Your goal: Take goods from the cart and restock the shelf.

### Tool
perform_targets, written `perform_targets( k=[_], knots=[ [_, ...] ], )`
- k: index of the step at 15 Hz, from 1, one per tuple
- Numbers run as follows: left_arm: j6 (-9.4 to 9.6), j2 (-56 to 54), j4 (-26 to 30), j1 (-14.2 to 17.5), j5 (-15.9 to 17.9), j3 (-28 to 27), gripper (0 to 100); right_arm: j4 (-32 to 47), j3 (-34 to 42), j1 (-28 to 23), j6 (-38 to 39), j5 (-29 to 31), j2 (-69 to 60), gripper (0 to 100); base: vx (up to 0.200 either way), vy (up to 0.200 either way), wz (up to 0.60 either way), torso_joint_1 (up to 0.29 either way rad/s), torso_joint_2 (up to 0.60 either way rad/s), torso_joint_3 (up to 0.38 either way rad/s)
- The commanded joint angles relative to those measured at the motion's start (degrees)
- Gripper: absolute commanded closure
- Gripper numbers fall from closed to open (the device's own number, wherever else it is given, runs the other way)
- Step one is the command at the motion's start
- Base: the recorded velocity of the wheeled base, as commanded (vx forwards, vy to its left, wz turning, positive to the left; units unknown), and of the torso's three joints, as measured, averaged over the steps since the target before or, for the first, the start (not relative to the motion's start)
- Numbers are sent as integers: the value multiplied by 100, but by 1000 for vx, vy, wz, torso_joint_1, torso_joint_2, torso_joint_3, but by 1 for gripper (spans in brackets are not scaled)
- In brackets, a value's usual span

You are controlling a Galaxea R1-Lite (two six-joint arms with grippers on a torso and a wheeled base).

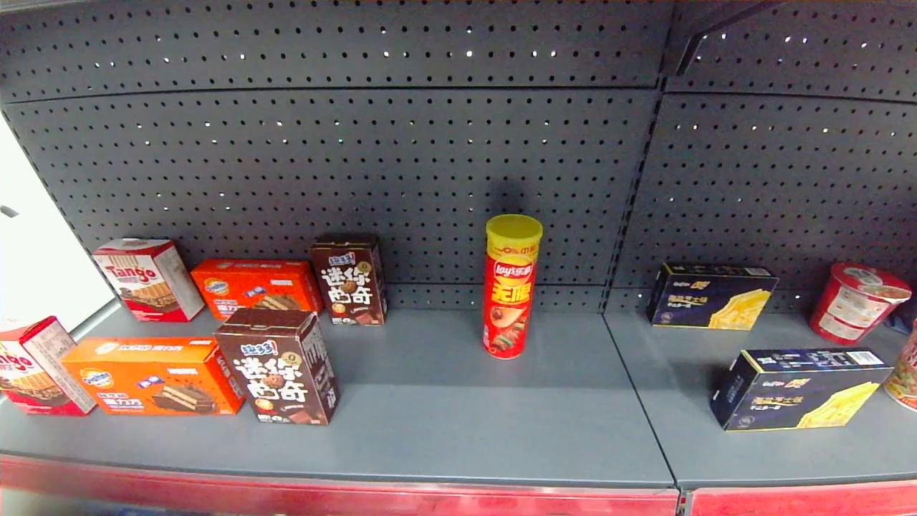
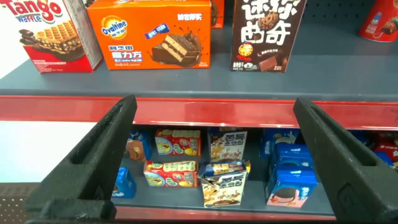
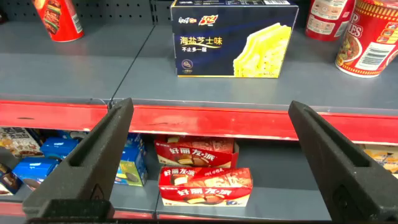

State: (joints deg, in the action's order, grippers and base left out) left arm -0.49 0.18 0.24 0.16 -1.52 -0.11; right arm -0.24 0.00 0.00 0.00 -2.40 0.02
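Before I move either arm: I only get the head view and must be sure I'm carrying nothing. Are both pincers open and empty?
Observer: The left pincer is open and empty, facing the red shelf edge below the orange cake box.
Operator: And the other one?
Observer: The right pincer is open and empty too, in front of the dark blue box.
Operator: What lies under that shelf?
Observer: A lower shelf, already stocked: red boxes in the right wrist view, blue packs in the left wrist view.
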Motion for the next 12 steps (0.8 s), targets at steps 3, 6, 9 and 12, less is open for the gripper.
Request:
perform_targets(
  k=[3, 6, 9, 12],
  knots=[
    [-4, 8, -7, 2, -6, 2, 0, -2, 0, 0, -44, 3, 6, 0, 0, 0, 600, -1, 4, 2],
    [-4, 8, -7, 2, -6, 2, 0, -2, 0, 0, -44, 3, 6, 0, 0, 0, 600, 6, 10, -1],
    [-4, 8, 20, 2, -6, -7, 0, -2, 0, 0, -44, 3, 6, 0, 0, 0, 600, 2, 2, 1],
    [-4, 8, 11, 2, -6, -7, 0, -2, 0, 0, -44, 3, 6, 0, 0, 0, 600, 2, 4, 2]
  ],
)
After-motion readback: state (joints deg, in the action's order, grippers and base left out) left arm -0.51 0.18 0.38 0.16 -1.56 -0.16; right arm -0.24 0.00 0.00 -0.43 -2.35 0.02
